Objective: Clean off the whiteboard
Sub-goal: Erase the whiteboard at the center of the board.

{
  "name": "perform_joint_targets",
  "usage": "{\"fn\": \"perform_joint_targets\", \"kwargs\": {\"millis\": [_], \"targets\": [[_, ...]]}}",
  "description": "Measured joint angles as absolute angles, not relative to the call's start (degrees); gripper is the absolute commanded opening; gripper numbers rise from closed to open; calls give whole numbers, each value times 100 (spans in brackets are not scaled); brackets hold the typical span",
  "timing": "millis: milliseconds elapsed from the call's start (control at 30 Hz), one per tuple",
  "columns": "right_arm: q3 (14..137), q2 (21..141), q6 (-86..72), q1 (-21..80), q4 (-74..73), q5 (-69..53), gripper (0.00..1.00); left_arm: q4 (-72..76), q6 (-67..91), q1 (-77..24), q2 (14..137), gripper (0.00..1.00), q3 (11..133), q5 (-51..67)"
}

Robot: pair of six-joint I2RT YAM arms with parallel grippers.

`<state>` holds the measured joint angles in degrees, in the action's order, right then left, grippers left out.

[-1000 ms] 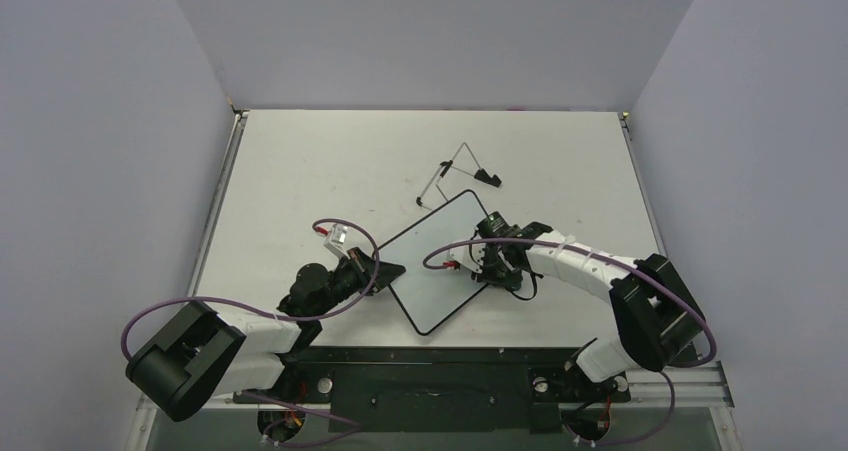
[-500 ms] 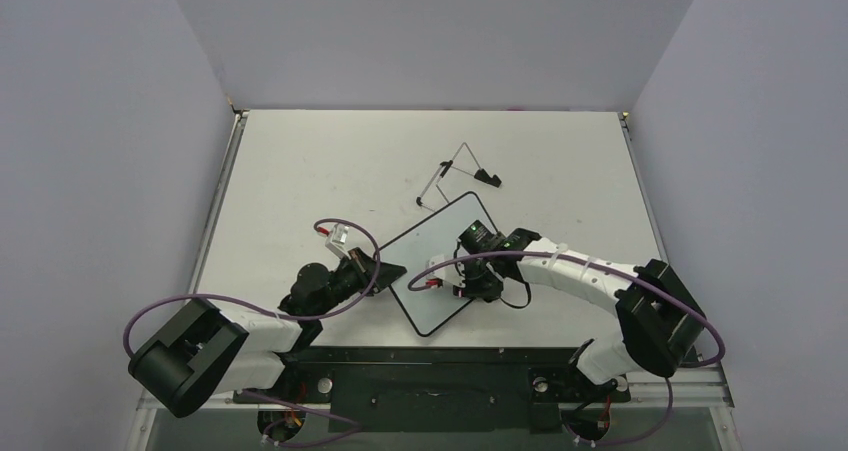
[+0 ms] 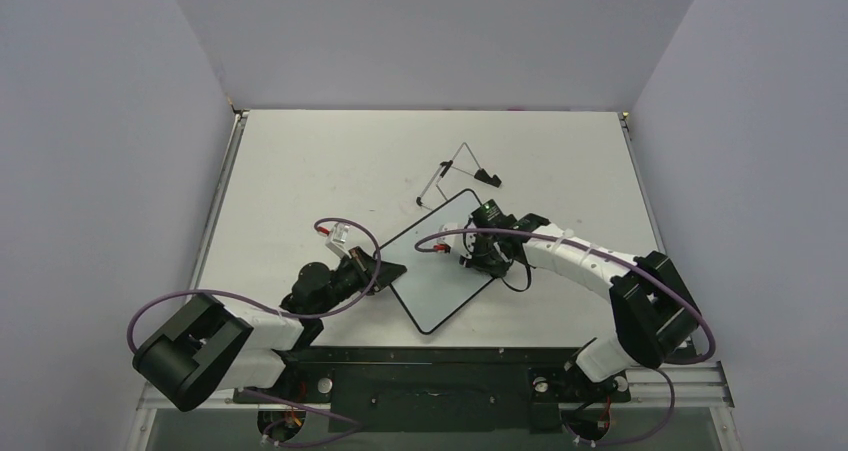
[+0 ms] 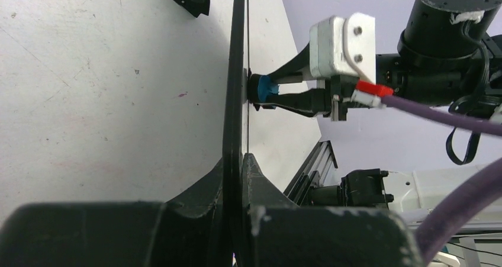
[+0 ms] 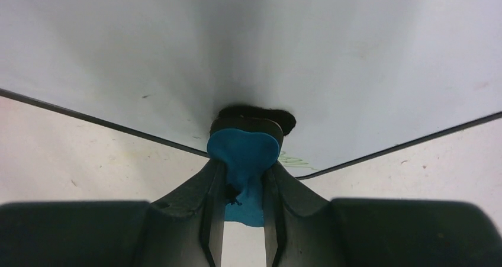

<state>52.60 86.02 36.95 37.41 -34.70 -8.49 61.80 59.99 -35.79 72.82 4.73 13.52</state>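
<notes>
Now the whiteboard (image 3: 440,276) lies mid-table, its 9 o'clock corner clamped by the left gripper (image 4: 237,163); the right gripper (image 5: 244,175) pinches a blue eraser (image 5: 244,148) (black pad down) against its 3 o'clock side.

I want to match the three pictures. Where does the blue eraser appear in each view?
Top external: not visible; the right claw covers it, above the whiteboard, right of centre.
Left wrist: the eraser is at centre, slightly high, pressed against the whiteboard, which is seen edge-on.
Right wrist: bottom centre, pinched between the claw's fingers, touching the whiteboard.
Shared landmark: the whiteboard's black frame.
</notes>
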Motion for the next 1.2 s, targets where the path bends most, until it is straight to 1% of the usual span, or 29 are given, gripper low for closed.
{"fn": "perform_joint_targets", "kwargs": {"millis": [100, 267, 367, 500, 667, 900, 1100, 1200], "targets": [[5168, 8534, 3874, 3986, -3531, -882, 0, 6270, 6038, -3577, 7369, 0, 478, 1361], [5068, 8409, 4276, 4770, -3933, -1455, 0, 6316, 6034, -3577, 7393, 0, 478, 1382], [5065, 8409, 4322, 4609, -3986, -1616, 0, 6270, 6023, -3579, 7347, 0, 478, 1396], [5004, 8409, 4353, 3933, -3968, -1627, 0, 6145, 5981, -3579, 7220, 0, 478, 1424], [4845, 8409, 4394, 3400, -3957, -1448, 0, 6141, 5970, -3579, 7207, 0, 478, 1485], [4770, 8344, 4466, 3454, -4007, -1439, 0, 6112, 5951, -3579, 7166, 0, 478, 1518], [4753, 7955, 4589, 4099, -4132, -1855, 0, 6084, 5959, -3581, 7126, 0, 478, 1566], [4777, 7915, 4584, 3861, -4128, -1914, 0, 6080, 5959, -3581, 7126, 0, 478, 1573]]}}
